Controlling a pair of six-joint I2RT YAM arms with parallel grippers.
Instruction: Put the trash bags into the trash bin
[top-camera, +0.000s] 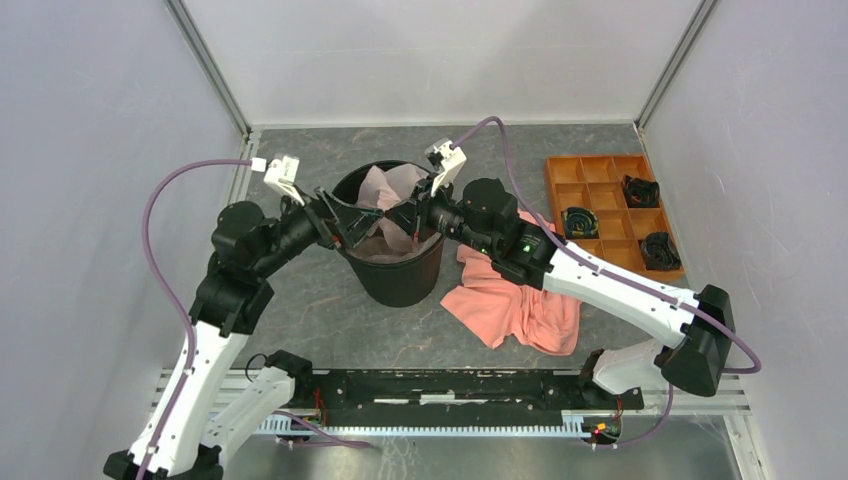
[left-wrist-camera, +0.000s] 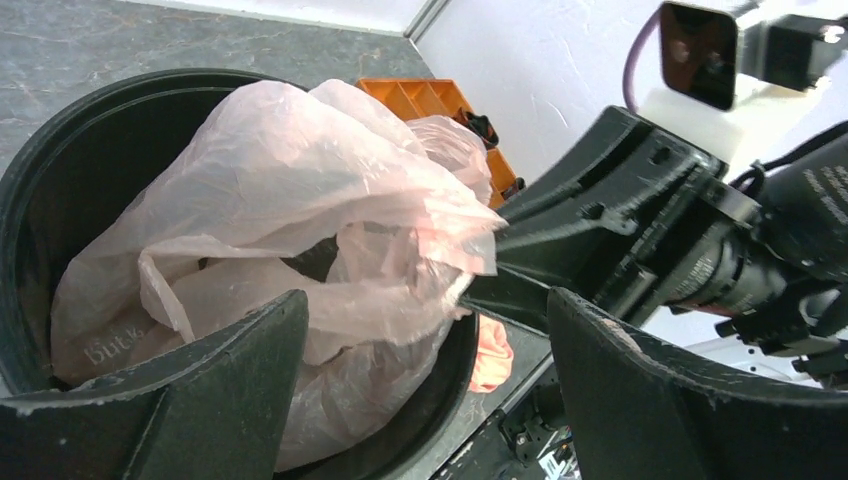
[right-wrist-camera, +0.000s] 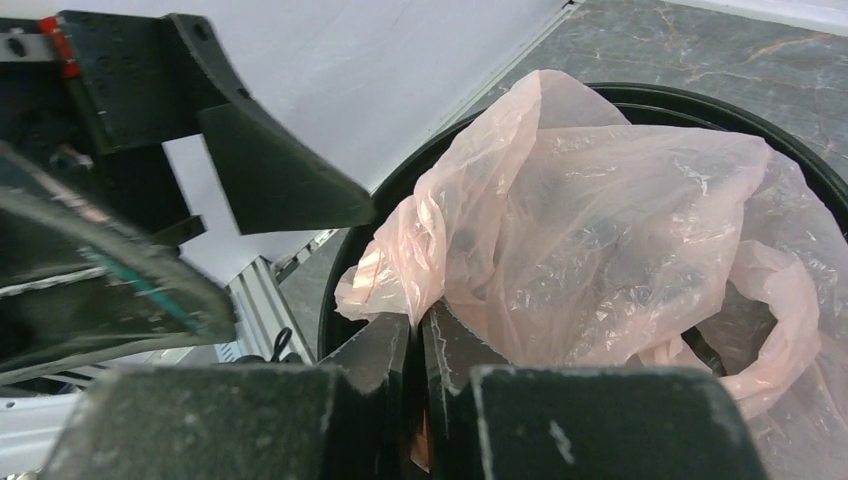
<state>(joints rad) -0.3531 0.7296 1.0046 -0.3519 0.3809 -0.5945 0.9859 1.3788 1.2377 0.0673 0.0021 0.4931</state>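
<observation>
The black trash bin (top-camera: 400, 275) stands mid-table with the pale pink trash bag (top-camera: 385, 190) bunched up inside it, its top rising above the rim. My left gripper (top-camera: 345, 222) hovers at the bin's left rim, open wide, nothing between its fingers. In the left wrist view the bag (left-wrist-camera: 290, 170) lies just beyond the spread gripper (left-wrist-camera: 425, 320). My right gripper (top-camera: 405, 222) reaches in from the right rim. In the right wrist view this gripper (right-wrist-camera: 415, 325) is shut on a fold of the bag (right-wrist-camera: 600, 220), with film pinched in the thin slit.
A coral-orange cloth (top-camera: 515, 305) lies crumpled right of the bin under the right arm. An orange compartment tray (top-camera: 553, 190) at the back right holds black parts (top-camera: 640, 190). White walls close the left, right and back. A black rail (top-camera: 450, 385) runs along the near edge.
</observation>
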